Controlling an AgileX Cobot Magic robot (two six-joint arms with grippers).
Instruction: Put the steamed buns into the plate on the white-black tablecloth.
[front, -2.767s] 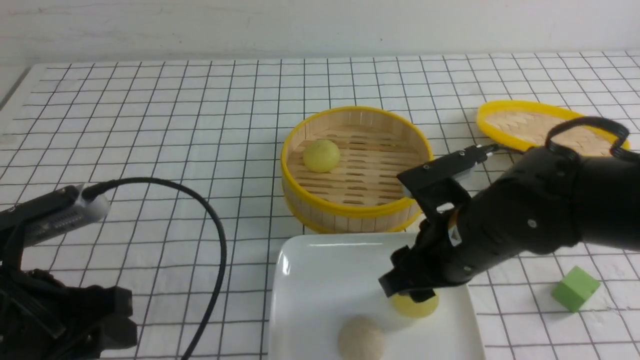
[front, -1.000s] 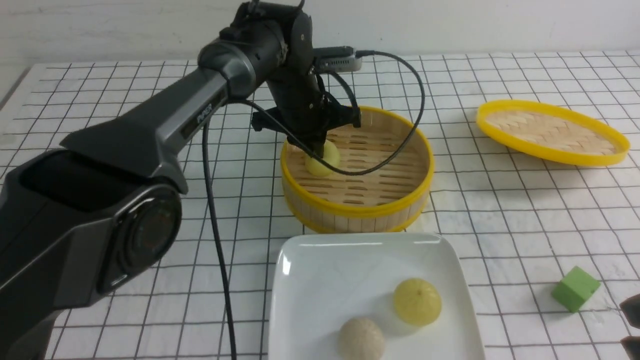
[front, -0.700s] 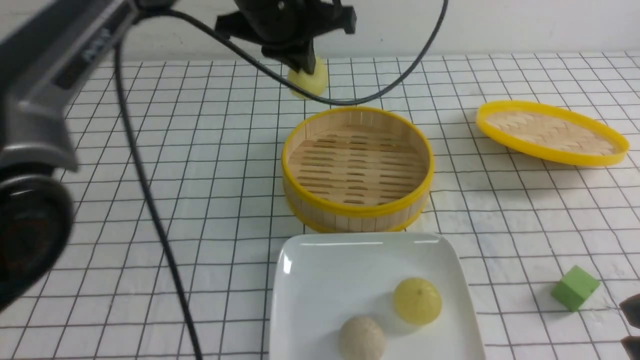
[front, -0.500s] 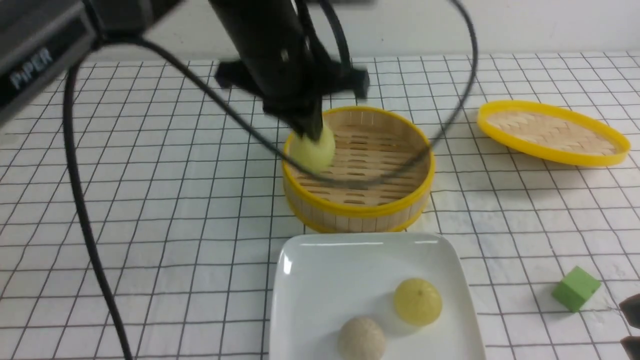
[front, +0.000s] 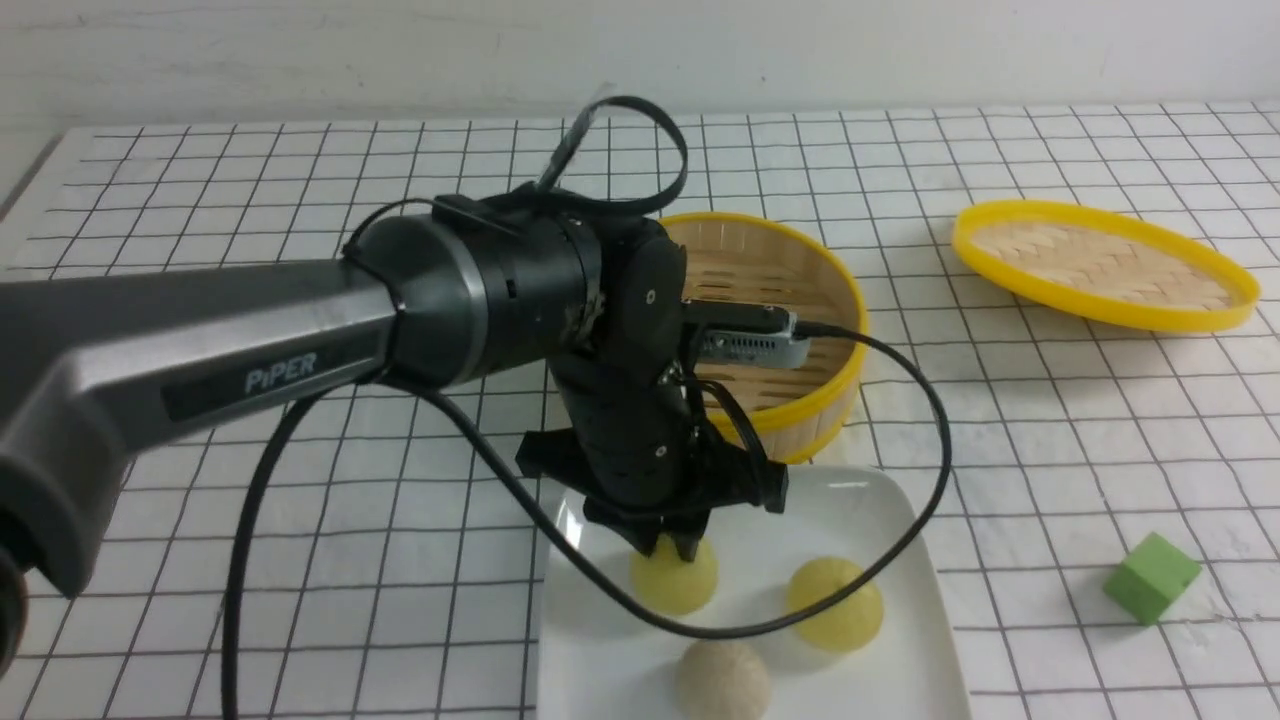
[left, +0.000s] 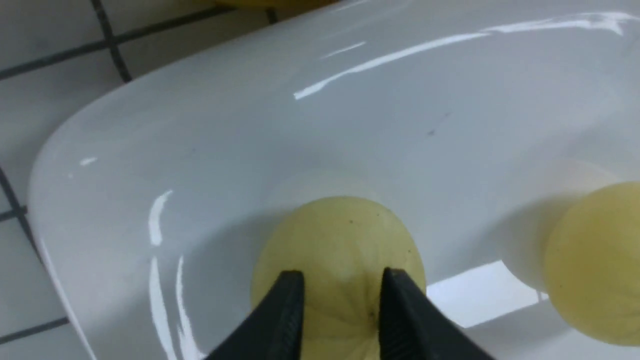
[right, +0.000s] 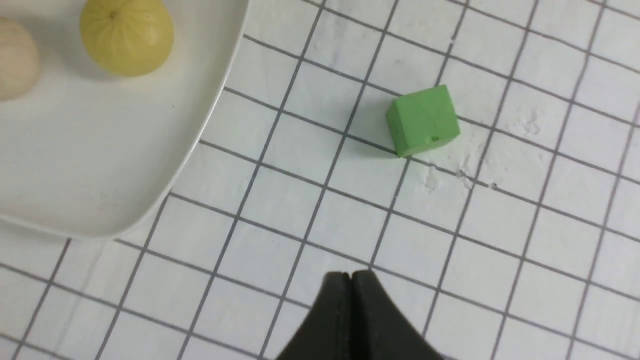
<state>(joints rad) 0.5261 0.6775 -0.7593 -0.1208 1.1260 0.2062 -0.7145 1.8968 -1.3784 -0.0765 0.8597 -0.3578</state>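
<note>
Right wrist view showed the right hand (right: 352, 277) closed on nothing, low in the frame above the white-black tablecloth (right: 500, 250), with a green cube (right: 424, 120) beyond it. In the front view, a beige bun (front: 723, 678) sat at the bottom edge, inside the plate (front: 600, 670). Both steamed buns (front: 835, 613) lay in the plate behind it. Over the left bun (front: 674, 590) the left hand (front: 667, 548) stood with fingers parted, touching its crown. Higher up, the steamer (front: 820, 420) showed no bun, and the lid (front: 1100, 262) lay upper right. The buns appeared soft, light and easily dented, so grip lightly across the dome.
</note>
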